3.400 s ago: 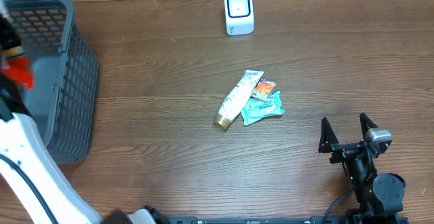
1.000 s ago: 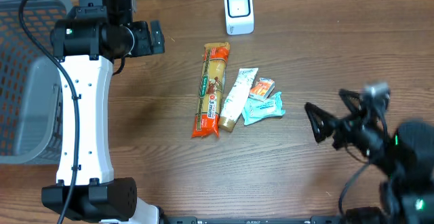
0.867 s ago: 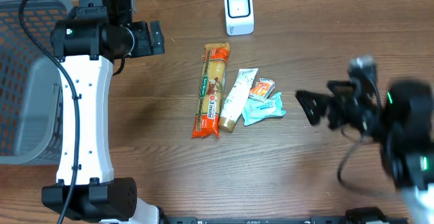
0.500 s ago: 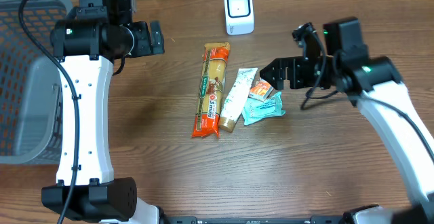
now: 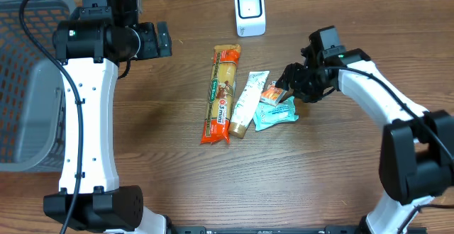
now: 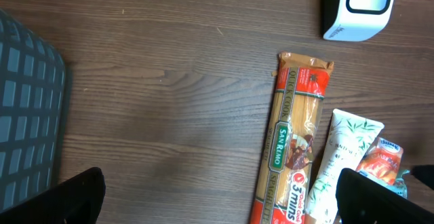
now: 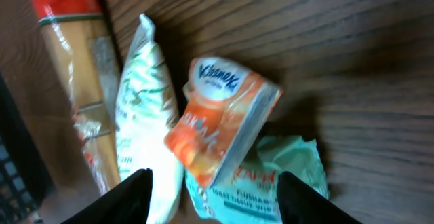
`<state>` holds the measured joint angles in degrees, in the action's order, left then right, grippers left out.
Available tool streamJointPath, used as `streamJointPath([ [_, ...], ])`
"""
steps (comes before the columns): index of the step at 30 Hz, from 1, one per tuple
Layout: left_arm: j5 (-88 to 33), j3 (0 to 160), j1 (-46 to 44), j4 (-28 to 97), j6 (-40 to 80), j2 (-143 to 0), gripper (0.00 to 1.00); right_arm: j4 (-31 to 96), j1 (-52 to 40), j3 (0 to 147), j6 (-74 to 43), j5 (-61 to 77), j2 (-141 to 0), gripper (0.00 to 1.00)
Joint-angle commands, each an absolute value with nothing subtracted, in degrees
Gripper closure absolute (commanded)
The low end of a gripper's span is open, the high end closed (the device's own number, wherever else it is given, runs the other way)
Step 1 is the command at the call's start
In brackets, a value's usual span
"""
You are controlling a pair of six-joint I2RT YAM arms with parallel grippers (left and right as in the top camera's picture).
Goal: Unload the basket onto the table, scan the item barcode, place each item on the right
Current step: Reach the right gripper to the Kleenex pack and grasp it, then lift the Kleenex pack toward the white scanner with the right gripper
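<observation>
Straddling the orange tissue pack (image 7: pixel 220 125), the right gripper (image 7: pixel 215 183) hangs with jaws apart, one finger on each side, gripping nothing yet as far as the wrist view shows. The pack lies just ahead of the fingertips, tilted, resting on a teal packet (image 7: pixel 271 183). Its long axis runs away from the wrist, so the jaws would likely close across its short side. Beside it lies a white tube (image 7: pixel 139 115), then the pasta packet (image 5: pixel 221 92). The scanner (image 5: pixel 249 10) is well beyond. The left gripper (image 6: pixel 220 190) is wide open, empty, farther off.
</observation>
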<state>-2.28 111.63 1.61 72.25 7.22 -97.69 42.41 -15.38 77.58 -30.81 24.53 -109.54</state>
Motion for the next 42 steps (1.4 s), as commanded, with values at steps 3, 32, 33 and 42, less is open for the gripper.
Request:
streamJointPath([
  [3,-1.91,111.59,1.76,72.16,6.2,-97.86,0.0,39.16,-15.49,78.04,-37.52,24.05,-112.25,0.44],
  [32,-1.91,111.59,1.76,72.16,6.2,-97.86,0.0,36.49,-5.32,78.56,-12.62,67.13,-99.48,0.96],
  [33,-1.91,111.59,1.76,72.16,6.2,-97.86,0.0,36.49,-4.58,78.56,-12.23,68.93,-98.67,0.96],
  [42,-1.91,111.59,1.76,72.16,6.2,-97.86,0.0,33.8,-5.85,78.67,-12.36,73.73,-97.06,0.96],
])
